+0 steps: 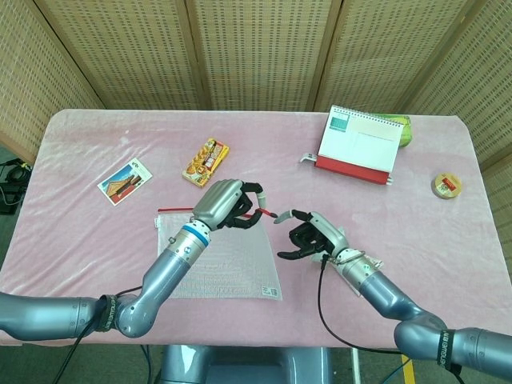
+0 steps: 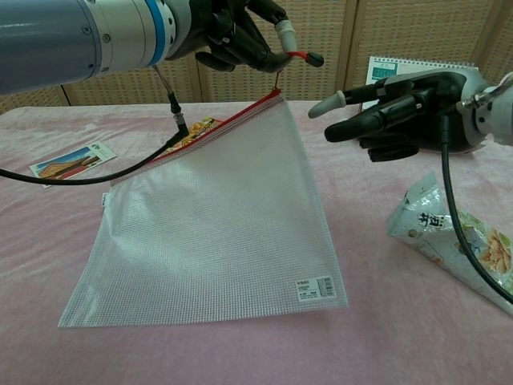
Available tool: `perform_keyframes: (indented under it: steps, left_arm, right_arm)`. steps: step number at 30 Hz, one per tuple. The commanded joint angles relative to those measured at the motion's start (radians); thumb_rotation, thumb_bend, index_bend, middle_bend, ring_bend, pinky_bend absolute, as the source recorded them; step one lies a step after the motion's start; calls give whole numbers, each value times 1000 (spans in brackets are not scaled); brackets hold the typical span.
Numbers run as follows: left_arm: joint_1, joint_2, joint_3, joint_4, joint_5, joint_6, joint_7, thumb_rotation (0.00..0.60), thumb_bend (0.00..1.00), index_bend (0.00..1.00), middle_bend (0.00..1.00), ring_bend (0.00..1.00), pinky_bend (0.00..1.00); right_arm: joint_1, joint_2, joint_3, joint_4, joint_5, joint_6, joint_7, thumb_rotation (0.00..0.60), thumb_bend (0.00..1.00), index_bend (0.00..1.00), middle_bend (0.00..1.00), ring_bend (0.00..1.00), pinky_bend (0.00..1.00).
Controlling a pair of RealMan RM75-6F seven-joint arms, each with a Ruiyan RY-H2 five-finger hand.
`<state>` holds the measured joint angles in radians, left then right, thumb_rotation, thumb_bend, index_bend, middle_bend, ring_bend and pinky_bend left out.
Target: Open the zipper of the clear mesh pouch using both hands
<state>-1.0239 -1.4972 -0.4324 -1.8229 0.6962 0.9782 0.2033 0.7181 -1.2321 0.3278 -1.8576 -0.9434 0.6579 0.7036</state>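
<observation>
The clear mesh pouch (image 1: 218, 258) (image 2: 215, 224) has a red zipper strip along its top edge. Its right top corner is lifted off the pink table while the rest slopes down to the cloth. My left hand (image 1: 228, 204) (image 2: 239, 34) pinches the red zipper pull (image 1: 262, 214) (image 2: 293, 55) above that corner. My right hand (image 1: 310, 237) (image 2: 398, 103) hovers just right of the raised corner with its fingers spread and stretched toward it. It holds nothing and does not touch the pouch.
A snack packet (image 2: 458, 242) lies under my right forearm at the front right. A desk calendar (image 1: 358, 144) (image 2: 421, 95) stands at the back right, with a round tin (image 1: 446, 185) to its right. An orange snack pack (image 1: 206, 160) and a postcard (image 1: 125, 181) lie behind the pouch.
</observation>
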Motion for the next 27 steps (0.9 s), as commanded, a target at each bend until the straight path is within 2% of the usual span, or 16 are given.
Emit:
perform_keyframes:
  steps: [1,16,27]
  left_arm:
    - [-5,-5,-1,1,-7,2,-4,600,557,887,990,962,1000]
    - [-17,-27,-11,1,-11,11,-46,600,557,887,989,962,1000]
    - [-19,-33,-2,-6,-7,6,-64,600,557,887,989,962,1000]
  right_arm:
    - [12,-28,7,0,30,24,-28,600,85,403,946,964,1000]
    - [62,-129,22,17,196,118,-165,600,147,478,949,964,1000]
    - [74,-178,44,21,266,190,-243,600,216,502,950,964,1000]
